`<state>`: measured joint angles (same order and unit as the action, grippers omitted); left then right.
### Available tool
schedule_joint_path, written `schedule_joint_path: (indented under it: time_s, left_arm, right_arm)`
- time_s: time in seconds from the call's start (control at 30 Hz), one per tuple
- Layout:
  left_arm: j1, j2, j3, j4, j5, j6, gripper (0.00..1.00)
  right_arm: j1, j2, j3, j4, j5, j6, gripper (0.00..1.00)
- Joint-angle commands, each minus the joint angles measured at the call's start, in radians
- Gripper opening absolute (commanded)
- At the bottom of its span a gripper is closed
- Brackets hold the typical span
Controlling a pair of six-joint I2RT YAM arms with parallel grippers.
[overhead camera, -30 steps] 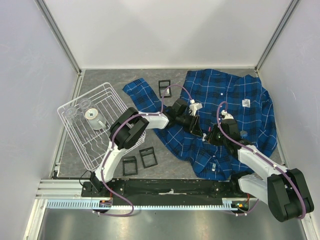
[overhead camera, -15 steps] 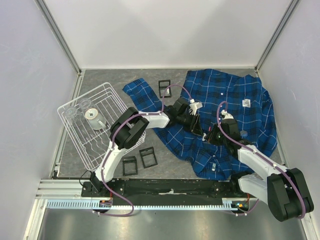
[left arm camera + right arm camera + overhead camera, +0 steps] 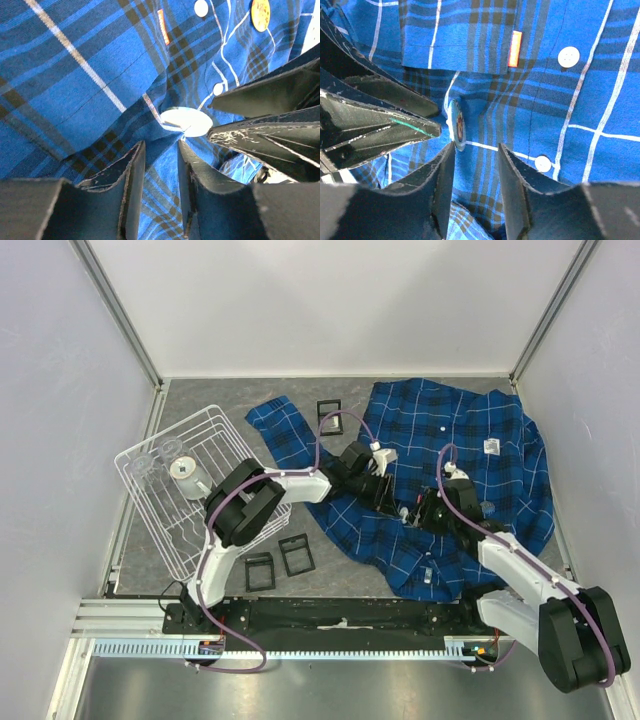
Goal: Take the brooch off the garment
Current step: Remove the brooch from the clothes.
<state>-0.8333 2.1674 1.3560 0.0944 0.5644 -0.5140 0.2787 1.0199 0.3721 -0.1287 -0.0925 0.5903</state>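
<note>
Two arms meet over the garment (image 3: 470,455), a blue plaid shirt spread on the grey counter (image 3: 200,405), mostly on the R arm's side. L hand (image 3: 160,146) and R hand (image 3: 476,147) face each other tip to tip, low over the shirt front, w/ the brooch (image 3: 185,121) btw. them. Brooch: a pale round disc on the cloth, just ahead of the L hand's fingertips and slightly to their right. From the R wrist it shows nearly edge-on, just ahead of that hand's left fingertip. R hand: released, fingers (image 3: 512,185) apart, only flat cloth in the gap, nothing grasped. L hand: fingers (image 3: 132,190) stand apart w/ a ridge of plaid btw. them; whether they pinch it cannot be told. In the L wrist view the R hand's dark fingertips reach the disc's far edge; contact uncertain. Beyond the R hand's tips: an orange tag (image 3: 515,48) at a cloth edge straight ahead, and white buttons (image 3: 568,56) ahead and to the right. On the L arm's outer side: a white wire rack (image 3: 165,530) on the counter w/ a white cup-like item (image 3: 185,472) inside, well apart from both hands. Three black frames (image 3: 295,553) lie on the counter: two back toward the L arm's base, one beyond the L hand beside a sleeve.
</note>
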Motion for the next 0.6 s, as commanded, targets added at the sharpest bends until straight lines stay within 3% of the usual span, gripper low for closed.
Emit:
schedule_joint_path:
  time_s: [0.0, 0.33, 0.57]
  left_arm:
    - [-0.006, -0.104, -0.035, -0.036, -0.035, 0.058, 0.4]
    - [-0.016, -0.181, -0.078, -0.016, -0.034, 0.048, 0.4]
    - [-0.018, -0.213, -0.1, -0.015, -0.057, 0.043, 0.39]
  right_arm:
    - [0.002, 0.022, 0.111, -0.077, 0.013, -0.033, 0.51]
    - [-0.001, 0.2, 0.257, -0.098, -0.131, -0.145, 0.52]
    - [-0.001, 0.298, 0.332, -0.149, -0.151, -0.218, 0.5]
